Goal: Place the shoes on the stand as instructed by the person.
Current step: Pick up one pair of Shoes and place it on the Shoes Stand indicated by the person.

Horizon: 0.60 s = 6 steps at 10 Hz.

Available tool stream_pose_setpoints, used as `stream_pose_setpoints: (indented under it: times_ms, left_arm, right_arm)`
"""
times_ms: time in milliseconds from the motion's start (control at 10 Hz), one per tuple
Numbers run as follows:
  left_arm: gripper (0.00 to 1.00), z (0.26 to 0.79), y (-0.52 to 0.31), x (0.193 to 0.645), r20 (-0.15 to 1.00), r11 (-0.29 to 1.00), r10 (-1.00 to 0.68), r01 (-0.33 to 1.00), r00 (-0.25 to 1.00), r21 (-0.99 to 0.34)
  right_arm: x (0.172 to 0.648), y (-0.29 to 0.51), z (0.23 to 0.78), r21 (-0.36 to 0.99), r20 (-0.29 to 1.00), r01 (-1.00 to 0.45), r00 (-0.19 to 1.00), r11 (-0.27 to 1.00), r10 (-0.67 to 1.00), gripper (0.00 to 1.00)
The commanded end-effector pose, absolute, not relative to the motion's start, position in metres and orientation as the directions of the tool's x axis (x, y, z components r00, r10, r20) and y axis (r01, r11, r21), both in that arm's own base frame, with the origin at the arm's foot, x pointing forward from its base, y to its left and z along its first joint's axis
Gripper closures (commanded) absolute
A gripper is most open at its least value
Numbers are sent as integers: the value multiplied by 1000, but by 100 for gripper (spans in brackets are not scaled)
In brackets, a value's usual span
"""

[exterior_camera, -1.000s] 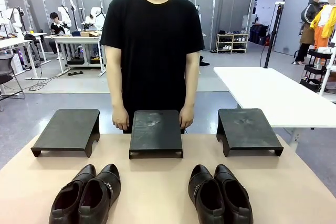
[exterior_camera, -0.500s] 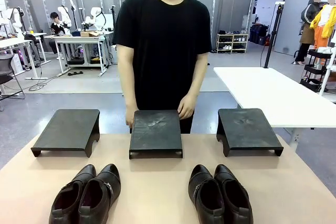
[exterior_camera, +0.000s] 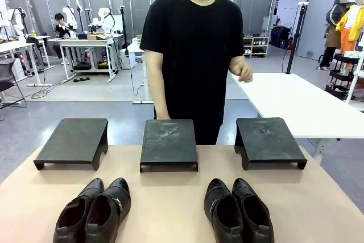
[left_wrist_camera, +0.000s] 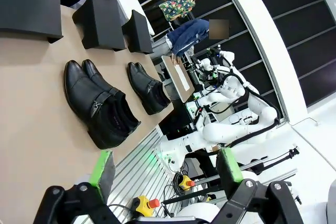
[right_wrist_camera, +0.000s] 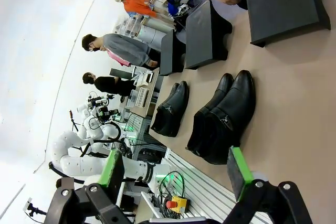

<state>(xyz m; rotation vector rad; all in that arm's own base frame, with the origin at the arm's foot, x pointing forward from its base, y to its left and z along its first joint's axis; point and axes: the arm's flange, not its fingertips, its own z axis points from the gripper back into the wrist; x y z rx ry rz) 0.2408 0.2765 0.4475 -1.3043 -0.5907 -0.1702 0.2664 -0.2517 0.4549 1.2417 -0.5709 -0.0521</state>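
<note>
Nothing is placed yet. The left pair of shoes [exterior_camera: 94, 211] sits at 7 o'clock on the bench [exterior_camera: 170, 203] and the right pair of shoes [exterior_camera: 239, 211] at 5 o'clock, toes toward the stands. The left stand [exterior_camera: 71, 140], middle stand [exterior_camera: 168, 142] and right stand [exterior_camera: 267, 140], at 10, 12 and 2 o'clock, are bare. The person [exterior_camera: 193, 55] stands behind the middle stand with one hand [exterior_camera: 243, 72] raised toward 2 o'clock; what it signals I cannot tell. The left pincer [left_wrist_camera: 165, 165] and right pincer [right_wrist_camera: 174, 167] hang open and empty, well apart from the shoes. All lifting and placing seems left to do.
</note>
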Motion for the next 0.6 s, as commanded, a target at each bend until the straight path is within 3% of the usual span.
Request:
stream_pose_setpoints:
  times_ms: [0, 500]
  left_arm:
    - [0, 448, 277, 240, 501, 274, 207, 442, 840, -854]
    - [0, 448, 277, 240, 501, 274, 207, 442, 840, -854]
  right_arm:
    - [265, -251, 455, 902, 384, -271, 857, 335, -344, 0]
    - [265, -251, 455, 902, 384, -271, 857, 335, -344, 0]
